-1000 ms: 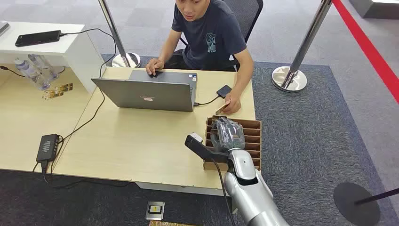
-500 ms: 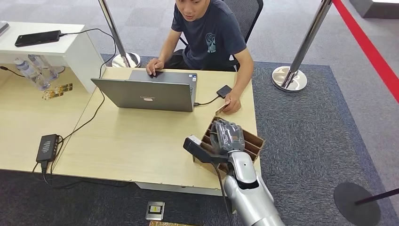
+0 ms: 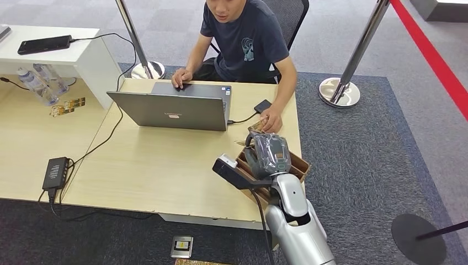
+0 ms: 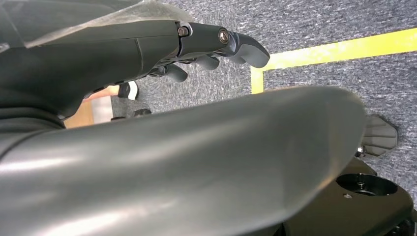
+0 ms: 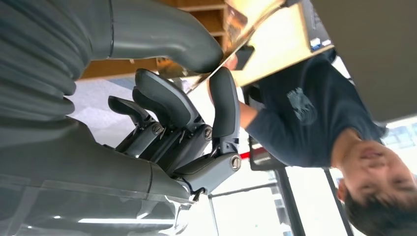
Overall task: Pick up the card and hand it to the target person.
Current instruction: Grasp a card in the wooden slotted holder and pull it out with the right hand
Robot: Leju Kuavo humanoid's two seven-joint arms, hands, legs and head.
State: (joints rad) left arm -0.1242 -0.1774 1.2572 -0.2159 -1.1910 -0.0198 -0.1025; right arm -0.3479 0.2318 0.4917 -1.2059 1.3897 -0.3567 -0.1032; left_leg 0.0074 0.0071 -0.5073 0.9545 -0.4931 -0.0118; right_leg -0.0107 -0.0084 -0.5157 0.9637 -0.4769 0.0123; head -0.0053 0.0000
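From the head view, the right robot hand (image 3: pixel 269 154) hangs over the slotted cardboard box (image 3: pixel 295 164) on the surface (image 3: pixel 160 165), with the card (image 3: pixel 254 127) just past its fingertips toward the person (image 3: pixel 245 41), at that person's hand (image 3: pixel 270 121). From the right wrist view, the fingers (image 5: pixel 223 101) and thumb close on a thin card edge. From the left wrist view, the left robot hand (image 4: pixel 147 46) hangs over carpet, fingers loosely apart, holding nothing.

matt wooden table (image 3: pixel 165 165), cardboard organizer (image 3: pixel 299 164)
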